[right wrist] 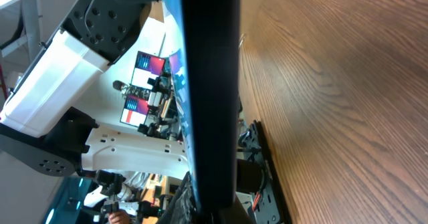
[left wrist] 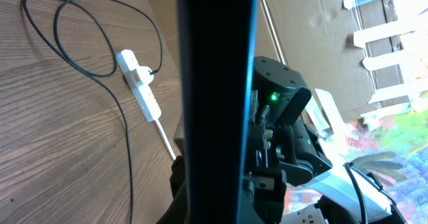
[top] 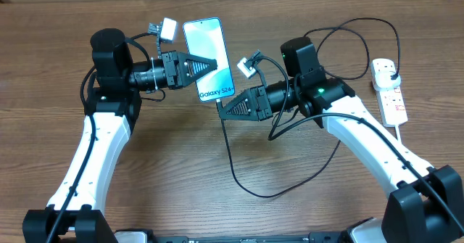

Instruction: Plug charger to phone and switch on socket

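The phone [top: 206, 51], its teal screen reading "Galaxy S24+", is held above the table by my left gripper [top: 212, 64], which is shut on its left side. My right gripper [top: 224, 109] is shut on the charger's connector tip, right at the phone's bottom edge. The black charger cable [top: 250, 192] loops over the table to a plug in the white socket strip [top: 391, 94] at the far right. In the left wrist view the phone's dark edge [left wrist: 215, 83] fills the middle, with the socket [left wrist: 140, 85] behind it. In the right wrist view the phone's edge [right wrist: 210, 83] stands over the jaws [right wrist: 221, 209].
The wooden table [top: 159, 170] lies beneath both arms. The cable also coils at the back right [top: 348, 33]. The socket's thick white cord [top: 407, 145] runs toward the front right. Cardboard and clutter show beyond the table edge in the left wrist view [left wrist: 314, 23].
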Controlling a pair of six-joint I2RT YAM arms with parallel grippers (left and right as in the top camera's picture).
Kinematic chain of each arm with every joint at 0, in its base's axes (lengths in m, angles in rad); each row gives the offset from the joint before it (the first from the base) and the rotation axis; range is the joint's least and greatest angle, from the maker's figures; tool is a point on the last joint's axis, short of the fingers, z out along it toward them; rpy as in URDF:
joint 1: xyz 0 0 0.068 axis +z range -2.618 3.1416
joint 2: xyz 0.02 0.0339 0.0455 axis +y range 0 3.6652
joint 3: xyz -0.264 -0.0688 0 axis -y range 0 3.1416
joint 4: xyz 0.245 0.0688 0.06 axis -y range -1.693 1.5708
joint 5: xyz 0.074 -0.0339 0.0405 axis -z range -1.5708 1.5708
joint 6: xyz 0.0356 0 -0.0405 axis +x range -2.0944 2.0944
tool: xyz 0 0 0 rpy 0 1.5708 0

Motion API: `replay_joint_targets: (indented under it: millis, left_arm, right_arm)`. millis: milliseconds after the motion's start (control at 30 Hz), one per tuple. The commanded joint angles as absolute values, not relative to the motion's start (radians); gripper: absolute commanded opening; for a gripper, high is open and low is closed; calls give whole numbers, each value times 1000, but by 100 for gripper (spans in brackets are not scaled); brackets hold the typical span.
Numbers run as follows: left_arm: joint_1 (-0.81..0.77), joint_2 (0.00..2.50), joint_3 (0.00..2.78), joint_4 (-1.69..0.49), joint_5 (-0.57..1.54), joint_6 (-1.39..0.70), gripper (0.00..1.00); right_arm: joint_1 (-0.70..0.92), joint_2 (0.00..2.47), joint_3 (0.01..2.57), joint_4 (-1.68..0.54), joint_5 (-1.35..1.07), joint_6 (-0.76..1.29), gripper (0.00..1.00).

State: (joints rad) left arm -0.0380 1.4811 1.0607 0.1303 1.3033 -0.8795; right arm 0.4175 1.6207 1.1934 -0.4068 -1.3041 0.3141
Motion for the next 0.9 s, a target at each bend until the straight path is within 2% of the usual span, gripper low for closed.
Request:
replay_joint_targets:
  millis: [0, 867]
  left_arm:
    - [-44, 1468, 1069, 135, 1335, -856, 4]
    - [-46, 1468, 1069, 131, 1335, -856, 4]
  right_arm:
    - [392, 1618, 1197, -402, -1284, 318, 4]
    - [391, 1618, 1197, -352, -1272, 331, 4]
